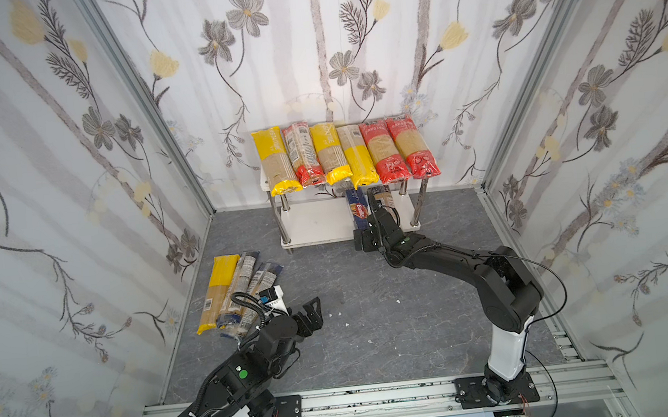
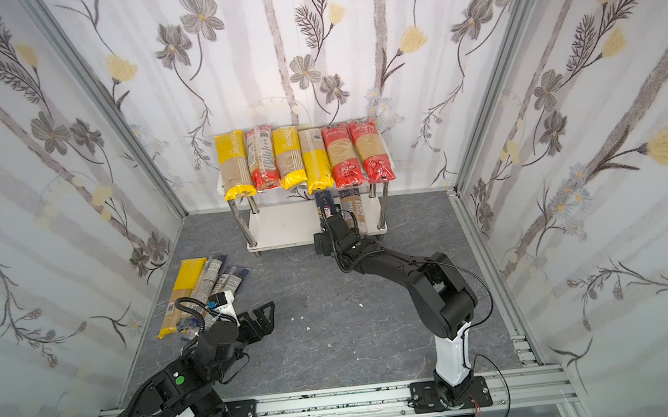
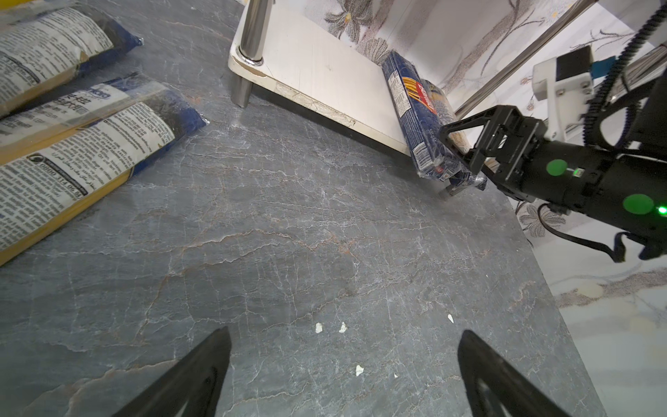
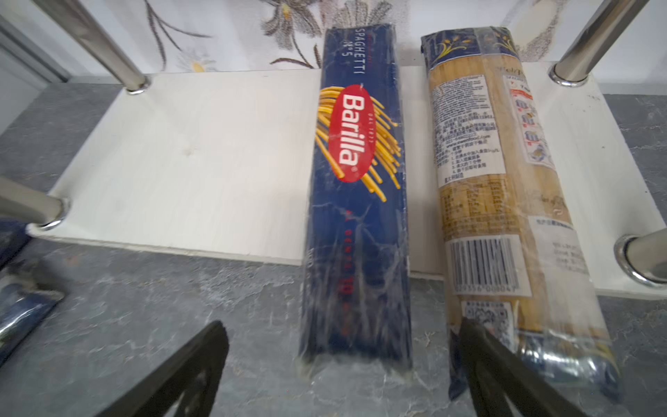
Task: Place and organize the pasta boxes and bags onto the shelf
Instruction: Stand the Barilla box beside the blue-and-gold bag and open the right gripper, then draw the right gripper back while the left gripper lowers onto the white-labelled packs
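Barilla box (image 4: pixel 355 202), a long dark-blue carton under crinkled clear film, lies flat on the lower board of the shelf (image 4: pixel 202 173), its near end jutting past the white board's front edge over the floor (image 3: pixel 288 234), a grey slab veined like slate. Just beside it lies a clear bag (image 4: pixel 505 202) of pale spaghetti with white printed labels and dark-blue ends, also overhanging. The right gripper (image 4: pixel 341 325) sits at the box's near end, its black jaws spread wide on either side of the carton and closed on nothing (one finger overlaps the clear bag in the wrist view; contact cannot be judged). On the top board six bags (image 1: pixel 346 154) rest side by side, glossy and rounded, with yellow or red ends. Chrome tube legs (image 4: pixel 104 47) gleam, and the lower board's front edge is chipped. Left of the shelf a fan of packs (image 1: pixel 234 294) lies on the floor, one yellow, the rest with blue ends. The left gripper (image 3: pixel 345 330) hovers near them above bare floor, jaws wide apart and empty, a few white chips (image 3: pixel 319 328) beneath.
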`<state>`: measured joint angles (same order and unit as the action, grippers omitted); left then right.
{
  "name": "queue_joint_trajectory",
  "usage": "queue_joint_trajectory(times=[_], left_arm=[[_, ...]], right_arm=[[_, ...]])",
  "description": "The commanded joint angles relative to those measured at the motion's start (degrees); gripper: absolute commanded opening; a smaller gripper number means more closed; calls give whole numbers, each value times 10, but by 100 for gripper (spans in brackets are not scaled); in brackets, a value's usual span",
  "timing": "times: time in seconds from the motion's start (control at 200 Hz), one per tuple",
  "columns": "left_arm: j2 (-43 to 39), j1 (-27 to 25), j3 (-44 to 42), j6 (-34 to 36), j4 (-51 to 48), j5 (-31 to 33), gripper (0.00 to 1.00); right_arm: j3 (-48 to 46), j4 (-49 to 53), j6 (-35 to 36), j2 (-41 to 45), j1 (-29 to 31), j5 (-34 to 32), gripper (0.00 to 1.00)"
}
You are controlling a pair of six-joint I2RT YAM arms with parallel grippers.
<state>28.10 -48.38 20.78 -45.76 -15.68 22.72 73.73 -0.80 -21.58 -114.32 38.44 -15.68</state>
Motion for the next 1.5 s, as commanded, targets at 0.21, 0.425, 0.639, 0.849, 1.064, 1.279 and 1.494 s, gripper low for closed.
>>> queue_joint_trajectory(times=[0.21, 0.425, 0.639, 0.849, 1.064, 1.279, 1.494], left_arm=[[-36, 1, 4, -30, -56, 16, 100], [-39, 2, 3, -49, -68, 30, 100], [1, 4, -2, -57, -69, 68, 100], [60, 18, 15, -63, -68, 75, 100], [107, 95, 23, -46, -68, 40, 100], [133, 219, 23, -37, -70, 7, 100], [175, 355, 50, -24, -68, -19, 100]], right_arm=[[-117, 21, -26, 141, 79, 25, 100], [-212, 54, -41, 281, 141, 50, 100], [-323, 62, -59, 444, 156, 93, 100], [-404, 54, -59, 548, 154, 85, 100], [-427, 33, -51, 557, 148, 89, 100], [-436, 4, -54, 541, 145, 140, 100], [-447, -2, -53, 544, 139, 150, 100]])
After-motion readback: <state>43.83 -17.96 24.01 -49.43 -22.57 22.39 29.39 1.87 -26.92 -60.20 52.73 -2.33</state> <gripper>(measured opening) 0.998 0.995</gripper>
